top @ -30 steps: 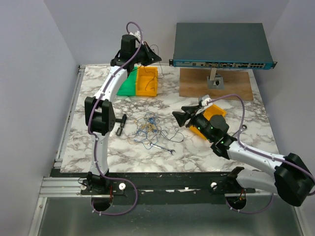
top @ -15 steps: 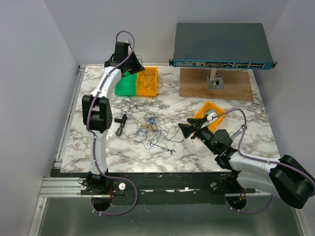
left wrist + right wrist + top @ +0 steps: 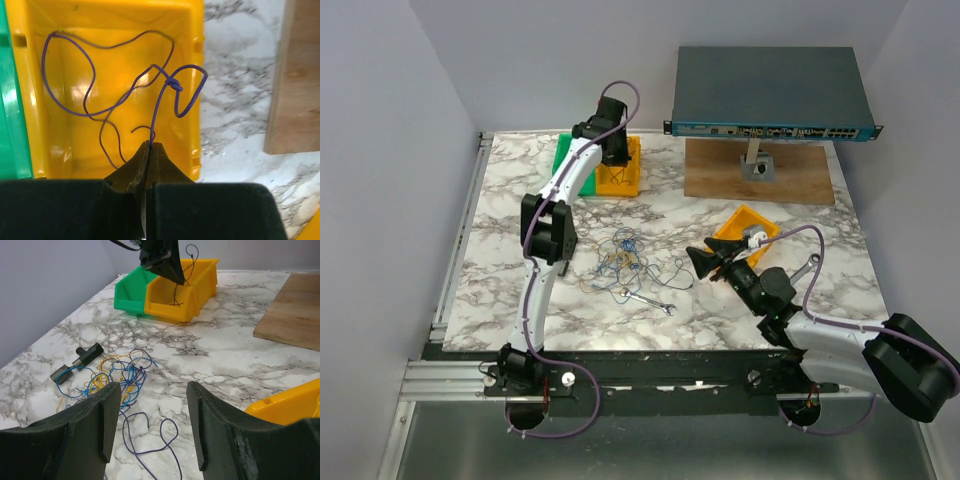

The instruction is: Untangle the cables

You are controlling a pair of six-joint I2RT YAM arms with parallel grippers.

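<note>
One purple wire (image 3: 173, 86) pinched tight in my left hand (image 3: 149, 146) above yellow bin (image 3: 115, 17): lower before releasing. Right hand (image 3: 152, 390) half-open, empty.

A wire (image 3: 159, 102) is running from between the jaws of the left gripper (image 3: 149, 149) into the bin (image 3: 65, 137) just ahead of them. A second bin (image 3: 9, 100) is adjoining it on the left. The cables (image 3: 117, 372) are lying on the table (image 3: 225, 352) ahead-left of the right gripper (image 3: 152, 387) jaws, and a board (image 3: 295, 310) is lying ahead-right.
</note>
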